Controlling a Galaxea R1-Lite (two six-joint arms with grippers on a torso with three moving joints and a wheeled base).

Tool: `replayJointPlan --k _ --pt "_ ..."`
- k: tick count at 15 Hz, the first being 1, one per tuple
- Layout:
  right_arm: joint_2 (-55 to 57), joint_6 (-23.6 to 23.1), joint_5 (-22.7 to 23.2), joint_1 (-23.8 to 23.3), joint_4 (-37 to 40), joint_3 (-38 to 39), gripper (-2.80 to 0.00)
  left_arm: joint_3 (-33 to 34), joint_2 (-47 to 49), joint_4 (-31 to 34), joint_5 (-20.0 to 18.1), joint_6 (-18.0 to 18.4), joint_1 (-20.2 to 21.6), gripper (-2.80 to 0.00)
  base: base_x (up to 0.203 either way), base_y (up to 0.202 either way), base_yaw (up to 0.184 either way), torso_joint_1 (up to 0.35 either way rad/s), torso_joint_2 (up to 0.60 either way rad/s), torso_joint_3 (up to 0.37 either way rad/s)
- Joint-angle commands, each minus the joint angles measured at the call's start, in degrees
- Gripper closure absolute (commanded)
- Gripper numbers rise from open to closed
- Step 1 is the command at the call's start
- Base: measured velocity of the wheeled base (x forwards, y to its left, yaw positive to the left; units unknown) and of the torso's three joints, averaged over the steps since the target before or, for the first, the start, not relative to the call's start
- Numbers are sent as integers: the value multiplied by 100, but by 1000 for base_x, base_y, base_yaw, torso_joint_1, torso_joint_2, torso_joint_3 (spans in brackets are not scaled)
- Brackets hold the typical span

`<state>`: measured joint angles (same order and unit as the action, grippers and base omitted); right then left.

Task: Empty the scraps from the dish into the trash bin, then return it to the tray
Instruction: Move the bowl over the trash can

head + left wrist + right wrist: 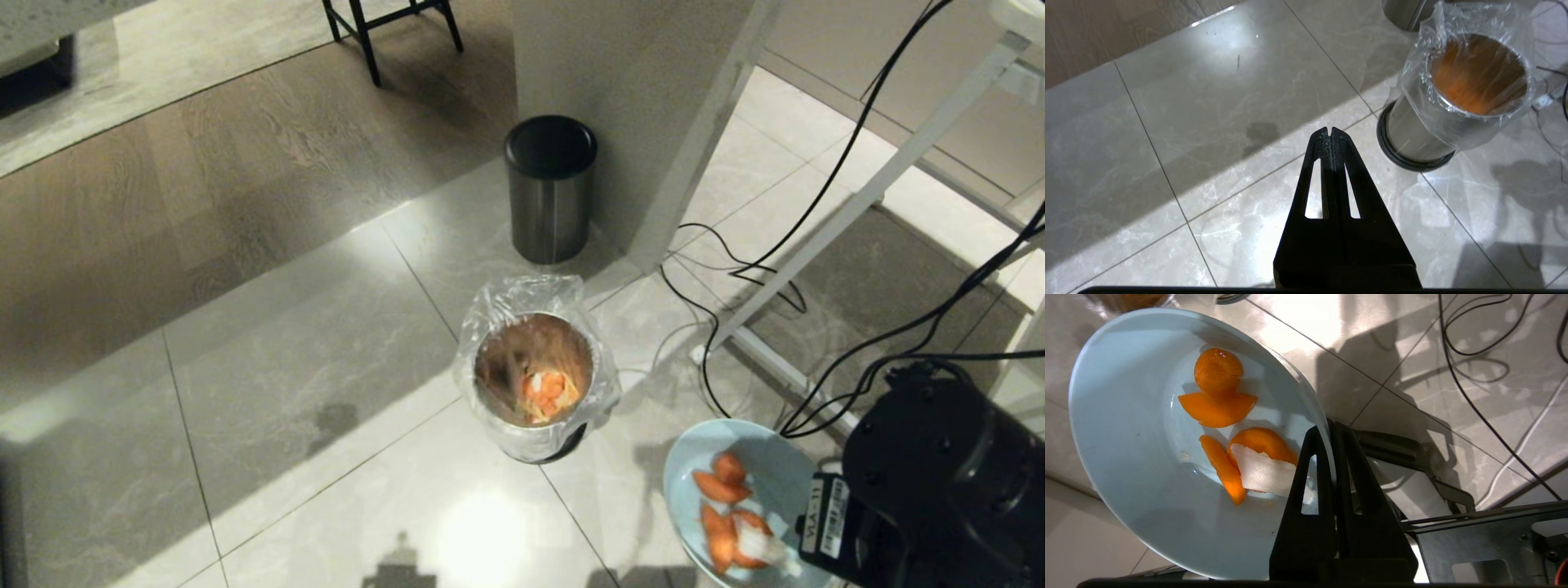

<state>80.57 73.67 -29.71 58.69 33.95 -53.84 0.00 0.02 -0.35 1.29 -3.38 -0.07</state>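
Observation:
The pale blue dish point(763, 461) hangs over the floor at the lower right of the head view, right of and nearer than the trash bin point(535, 376). My right gripper point(1329, 430) is shut on the dish point(1126, 428) at its rim, one finger inside and one outside. Orange scraps point(1220, 388) with a pale piece lie in the dish, also seen as scraps point(722, 510) in the head view. The bag-lined trash bin point(1470, 85) holds orange bits. My left gripper point(1329, 131) is shut and empty above the tiles, beside the bin. The tray is out of view.
A steel bin with a black lid point(549, 188) stands behind the trash bin by a white wall corner point(653, 122). Black cables point(735, 278) and white frame legs point(865, 196) lie to the right. Chair legs point(367, 33) stand at the back.

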Motion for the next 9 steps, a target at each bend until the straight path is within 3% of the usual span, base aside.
replayJointPlan --k 1,9 --pt "3 42 -44 3 103 -13 0 0 6 -1 3 -5 -1 0 0 0 0 1 9 -198" --pt "73 51 -44 -15 138 66 0 0 6 -1 3 -5 3 0 0 0 0 2 3 -197"
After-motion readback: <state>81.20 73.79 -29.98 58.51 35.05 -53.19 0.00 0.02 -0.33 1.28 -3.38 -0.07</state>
